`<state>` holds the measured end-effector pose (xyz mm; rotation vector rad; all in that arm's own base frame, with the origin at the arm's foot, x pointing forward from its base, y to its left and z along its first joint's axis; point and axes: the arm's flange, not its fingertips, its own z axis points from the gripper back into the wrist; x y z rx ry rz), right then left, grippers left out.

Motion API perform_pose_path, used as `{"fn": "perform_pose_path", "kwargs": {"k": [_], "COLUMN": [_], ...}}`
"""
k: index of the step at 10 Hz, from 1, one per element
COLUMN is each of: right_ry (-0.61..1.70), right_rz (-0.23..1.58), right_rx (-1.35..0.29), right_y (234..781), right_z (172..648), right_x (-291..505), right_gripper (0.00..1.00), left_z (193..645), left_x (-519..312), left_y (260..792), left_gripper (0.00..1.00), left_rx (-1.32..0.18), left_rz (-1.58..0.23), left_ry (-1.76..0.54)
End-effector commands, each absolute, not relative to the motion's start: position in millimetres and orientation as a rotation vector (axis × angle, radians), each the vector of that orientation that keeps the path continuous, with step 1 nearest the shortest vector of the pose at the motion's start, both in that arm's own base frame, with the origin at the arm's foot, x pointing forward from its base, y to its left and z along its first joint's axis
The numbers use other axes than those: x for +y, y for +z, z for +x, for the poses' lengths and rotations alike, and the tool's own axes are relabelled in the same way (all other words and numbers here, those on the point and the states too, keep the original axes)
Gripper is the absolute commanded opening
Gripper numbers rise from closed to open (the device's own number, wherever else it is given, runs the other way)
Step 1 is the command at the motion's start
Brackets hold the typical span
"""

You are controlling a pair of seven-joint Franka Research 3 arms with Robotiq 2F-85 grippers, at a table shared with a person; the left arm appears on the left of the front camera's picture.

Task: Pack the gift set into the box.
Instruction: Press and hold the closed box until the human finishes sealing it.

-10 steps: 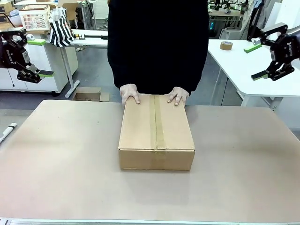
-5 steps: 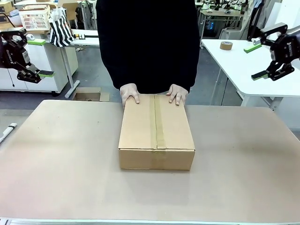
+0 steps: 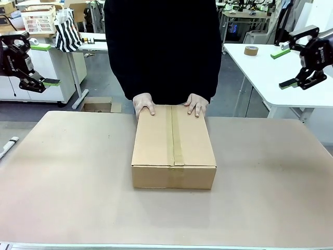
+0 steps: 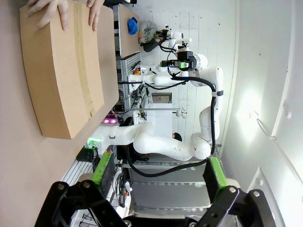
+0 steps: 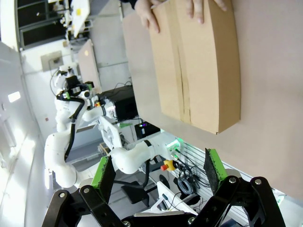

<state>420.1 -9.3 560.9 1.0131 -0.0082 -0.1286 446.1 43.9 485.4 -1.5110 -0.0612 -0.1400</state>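
Both claws hang open and empty, left gripper (image 3: pixel 46 64) and right gripper (image 3: pixel 285 67) at the sides, well apart from the taped-shut cardboard box (image 3: pixel 173 146) in the middle of the table (image 3: pixel 62 172), a person's hands (image 3: pixel 144 104) on its far end. Left wrist camera: green pads (image 4: pixel 103 169) spread, box far ahead. Right wrist camera likewise; I'd wait for those hands to lift before approaching the near end.
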Motion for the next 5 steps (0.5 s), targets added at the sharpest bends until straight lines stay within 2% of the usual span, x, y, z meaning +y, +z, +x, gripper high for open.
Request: {"fn": "perform_pose_path", "kwargs": {"k": [1,2,3,4,5], "right_ry": [-0.129,-0.018,0.227,0.611,0.942], "right_rz": [1.013,0.958,0.964,0.997,0.977], "right_rx": [-0.008,-0.098,-0.206,-0.412,-0.592], "right_y": [560.9,568.5,578.8,590.0,592.0], "right_z": [420.1,429.3,436.2,433.9,421.9], "right_x": [-9.3,8.0,35.7,74.8,106.9], "right_gripper": [1.00,1.00,1.00,1.00,1.00], "left_z": [446.1,456.4,464.6,461.1,454.5], "left_x": [43.9,25.8,-0.3,-31.5,-52.4], "left_y": [485.4,493.1,505.8,518.9,525.2], "left_gripper": [1.00,1.00,1.00,1.00,1.00], "left_rx": [-0.061,-0.158,-0.321,-0.446,-0.537], "left_rz": [-1.511,-1.443,-1.432,-1.424,-1.384], "left_ry": [-0.140,-0.230,-0.385,-0.609,-0.733]}}
